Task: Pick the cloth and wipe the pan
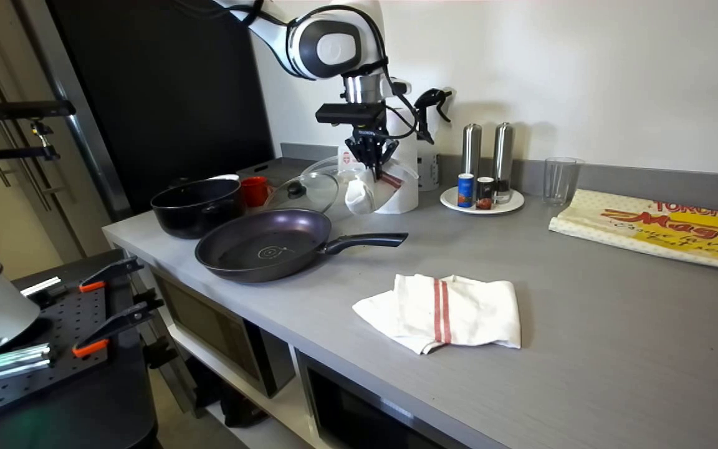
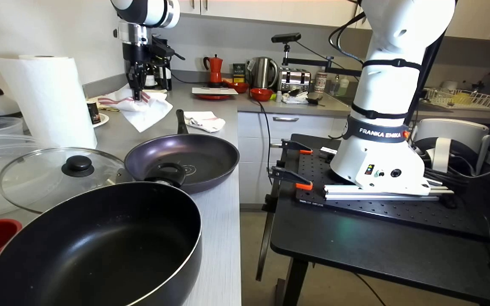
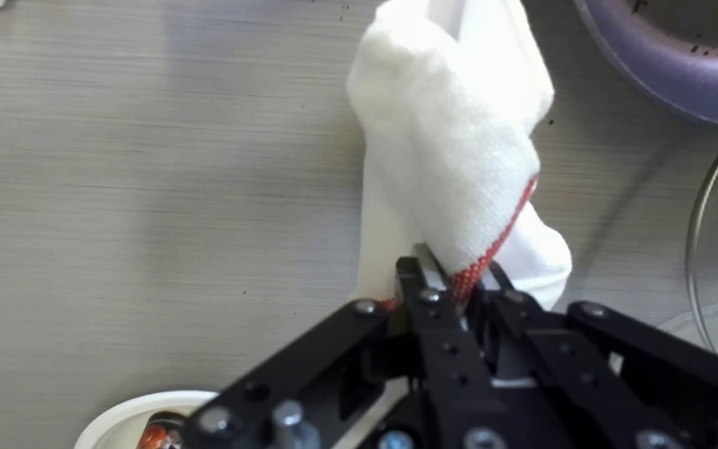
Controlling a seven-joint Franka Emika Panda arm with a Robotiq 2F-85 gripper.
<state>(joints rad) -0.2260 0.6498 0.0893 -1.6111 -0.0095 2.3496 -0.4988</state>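
On the gray counter (image 1: 583, 324) lay a folded towel (image 1: 459, 312). Farther back sat the pan (image 1: 265, 246), black specks (image 3: 695, 48) inside. Past it, the gripper (image 1: 376, 173) pinched a white cloth (image 1: 360, 197) in the air. By the wall (image 1: 646, 75), a plate (image 1: 449, 197) held two little tubs (image 1: 465, 191).

A kitchen: kettle (image 2: 263, 73), toaster (image 2: 294, 80)

On the bench (image 1: 589, 349) we see the pan (image 1: 250, 252), a lid (image 1: 297, 189) near it, between pot (image 1: 192, 219) and resting cloth (image 1: 477, 312).
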